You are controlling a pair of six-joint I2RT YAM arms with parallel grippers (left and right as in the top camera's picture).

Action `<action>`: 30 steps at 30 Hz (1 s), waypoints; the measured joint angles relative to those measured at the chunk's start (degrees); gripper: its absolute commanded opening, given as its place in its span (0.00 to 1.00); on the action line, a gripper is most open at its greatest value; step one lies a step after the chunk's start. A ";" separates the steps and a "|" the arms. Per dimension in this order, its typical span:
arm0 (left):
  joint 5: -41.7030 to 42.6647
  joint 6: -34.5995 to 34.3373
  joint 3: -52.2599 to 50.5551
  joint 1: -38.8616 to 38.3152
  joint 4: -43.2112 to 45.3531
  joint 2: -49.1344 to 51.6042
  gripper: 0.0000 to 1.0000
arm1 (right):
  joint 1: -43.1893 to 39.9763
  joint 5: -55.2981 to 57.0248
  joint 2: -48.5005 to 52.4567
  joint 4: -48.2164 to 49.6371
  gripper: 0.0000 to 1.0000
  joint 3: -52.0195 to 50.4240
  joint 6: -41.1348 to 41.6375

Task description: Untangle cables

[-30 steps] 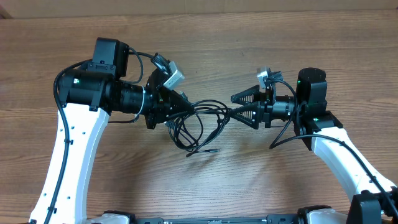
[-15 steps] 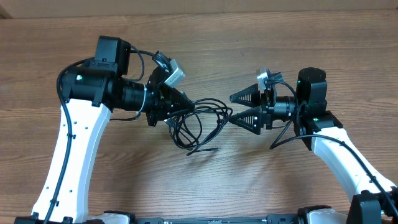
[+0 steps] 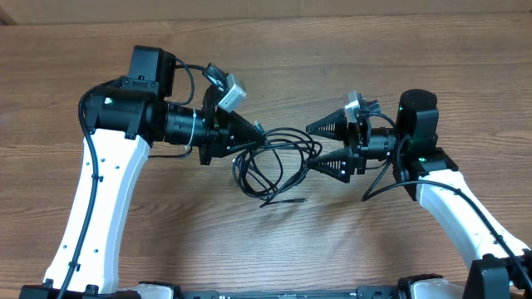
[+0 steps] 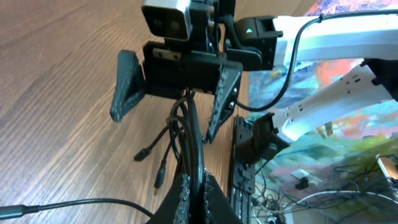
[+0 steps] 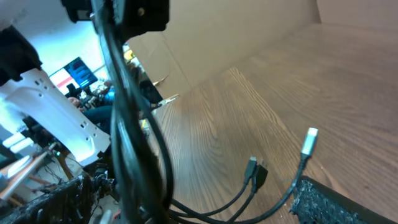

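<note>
The table (image 3: 249,245) is matt wood with clear grain. The cables (image 4: 191,143) look smooth, slightly glossy black plastic. The right gripper (image 3: 308,148) has rough, matt black fingers (image 4: 127,84).

Left arm (image 3: 98,199) comes up from the worktop's near edge, elbow bent, wrist horizontal and pointing right. Left gripper (image 3: 256,133): fingers (image 4: 186,196) pinched together on the cables (image 3: 274,162). Right arm (image 3: 461,212) rises from the near right corner, wrist horizontal, pointing left at the other gripper. Right gripper (image 3: 311,149): fingers spread wide, one toward the far edge, one toward the near edge, gripping nothing. Gripper tips near each other, not touching.
</note>
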 measured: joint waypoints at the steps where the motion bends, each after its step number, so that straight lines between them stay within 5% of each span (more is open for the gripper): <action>1: 0.24 -0.37 0.00 0.00 0.66 0.00 0.05 | 0.20 -0.17 0.00 0.31 0.94 0.00 -0.11; 5: 0.52 -1.40 0.00 0.00 1.84 0.00 0.05 | 1.79 -0.76 0.00 1.57 0.71 0.00 -0.63; 10: 0.63 -1.88 0.00 0.00 1.99 0.00 0.05 | 3.34 -1.25 0.02 2.36 0.26 0.09 -0.81; 14: 0.20 -2.01 0.00 0.00 1.97 0.00 0.04 | 3.98 -1.31 0.00 2.82 0.04 0.22 -0.92; 15: 0.07 -2.03 0.00 0.00 1.97 0.00 0.05 | 4.02 -1.36 0.00 2.75 0.04 0.24 -0.74; 16: -0.11 -2.01 0.00 0.00 1.99 0.00 0.16 | 4.02 -1.40 0.00 2.78 0.04 0.24 -0.70; 18: -0.59 -1.95 0.00 0.00 2.03 0.02 0.52 | 4.02 -1.36 0.02 2.73 0.04 0.24 -0.66; 21: -1.18 -2.29 0.00 0.00 1.64 0.02 0.60 | 4.00 -0.85 0.00 2.73 0.04 0.24 -0.68; 27: -3.67 -3.34 0.09 0.00 1.29 0.02 1.00 | 3.82 0.44 0.00 2.73 0.04 0.24 -0.61; 30: -4.87 -3.91 0.11 0.00 1.11 0.02 1.00 | 3.02 0.48 0.00 2.73 0.04 0.24 -0.37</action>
